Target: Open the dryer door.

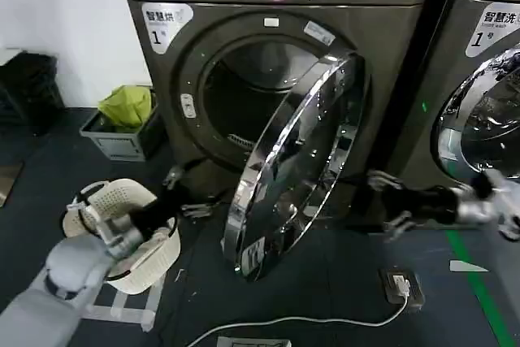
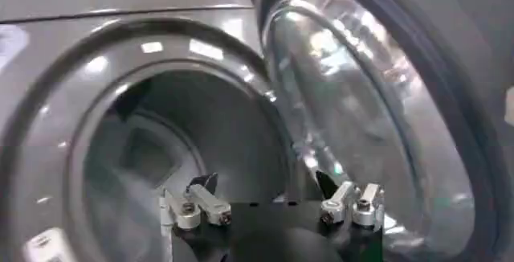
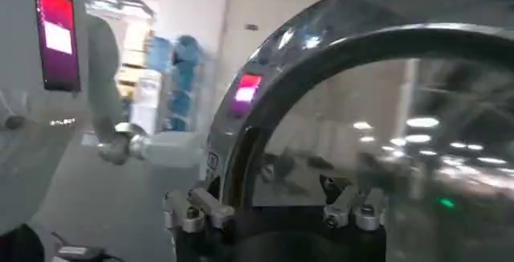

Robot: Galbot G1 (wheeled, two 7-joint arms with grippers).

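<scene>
Dryer door (image 1: 296, 164) stands ajar between both end effectors.

The dryer (image 1: 268, 79) and the second grey machine (image 1: 479, 87) each bear a white "1" sticker with Chinese characters.

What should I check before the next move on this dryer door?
1. Door swing: the dryer door stands partly open, its chrome face angled away from the dryer. Ok.
2. Drum mouth: uncovered, dark inside. Ok.
3. Left end effector: low by the dryer's front, facing the drum mouth, open and holding nothing. Ok.
4. Right end effector: open beside the door's chrome ring; whether it touches the ring, cannot tell.
5. Swing path: a white cable lies on the floor below the door, and a white basket sits by the left arm. Clearance cannot tell.
</scene>
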